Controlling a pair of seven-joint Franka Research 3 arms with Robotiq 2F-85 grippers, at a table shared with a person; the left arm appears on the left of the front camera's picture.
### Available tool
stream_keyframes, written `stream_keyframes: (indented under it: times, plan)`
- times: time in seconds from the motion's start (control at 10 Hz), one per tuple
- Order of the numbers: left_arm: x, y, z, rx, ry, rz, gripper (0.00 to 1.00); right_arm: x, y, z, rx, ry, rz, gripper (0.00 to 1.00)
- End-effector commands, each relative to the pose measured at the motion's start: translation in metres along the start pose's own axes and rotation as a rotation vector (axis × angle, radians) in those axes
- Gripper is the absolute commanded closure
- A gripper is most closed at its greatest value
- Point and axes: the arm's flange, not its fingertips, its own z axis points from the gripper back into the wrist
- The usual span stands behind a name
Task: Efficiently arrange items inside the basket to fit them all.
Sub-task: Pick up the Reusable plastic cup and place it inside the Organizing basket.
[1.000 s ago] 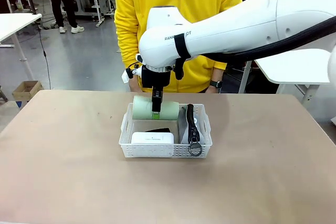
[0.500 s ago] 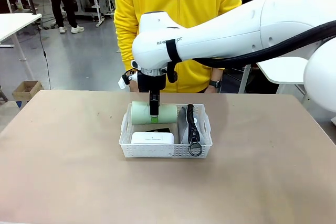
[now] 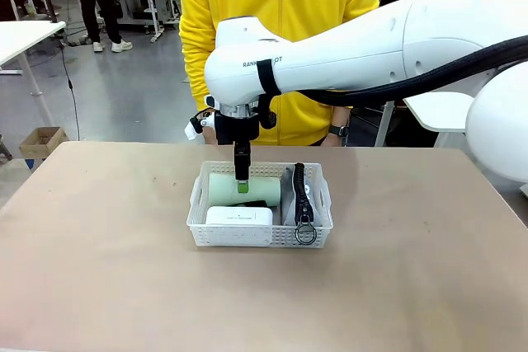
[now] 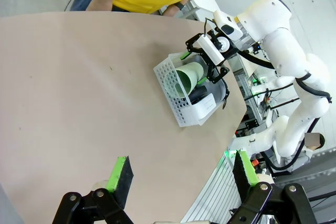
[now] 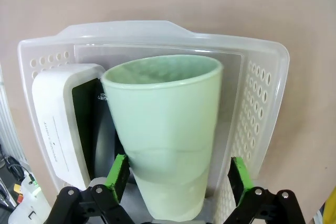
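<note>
Beige and bare around the middle, the counter (image 3: 99, 269) carries a white lattice-sided basket (image 3: 260, 237) near its centre, and a person in a yellow top (image 3: 280, 30) stands at the far edge just behind it.

From the front, the right arm reaches across from the picture's right side, and its claw (image 3: 241, 180) points straight down into the far half of the basket. A pale green cup (image 3: 244, 189) lies on its side there, across the basket's width, under the claw. In the right wrist view the cup (image 5: 165, 135) sits between the two green pads (image 5: 116, 171), which stand spread to either side of it with a thin gap on each side, so the right claw is apart and not clamped on the cup.

Against the near wall of the basket stands a flat white box (image 3: 238, 218). A small dark flat object (image 5: 86, 124) lies between the box and the cup. Along the basket's right side a grey zip pouch (image 3: 290, 197) stands on edge, its black zipper running toward the near wall and its ring (image 3: 305, 234) hanging over the rim.

The left claw (image 4: 181, 174), seen in its own wrist view, hangs well away from the basket above bare counter, its fingers wide apart and holding nothing.
</note>
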Motion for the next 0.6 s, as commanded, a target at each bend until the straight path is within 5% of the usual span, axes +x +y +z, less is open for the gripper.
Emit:
stream_keyframes:
  times: [0.0,0.5]
  plan:
    - [-0.001,-0.003,0.002,-0.001,0.01,-0.001,0.0,0.005,-0.007,0.006,-0.031,0.027,0.005,0.0]
    - [-0.001,-0.003,0.002,-0.001,0.01,-0.001,0.0,-0.008,0.013,0.026,-0.032,-0.035,0.008,0.0]
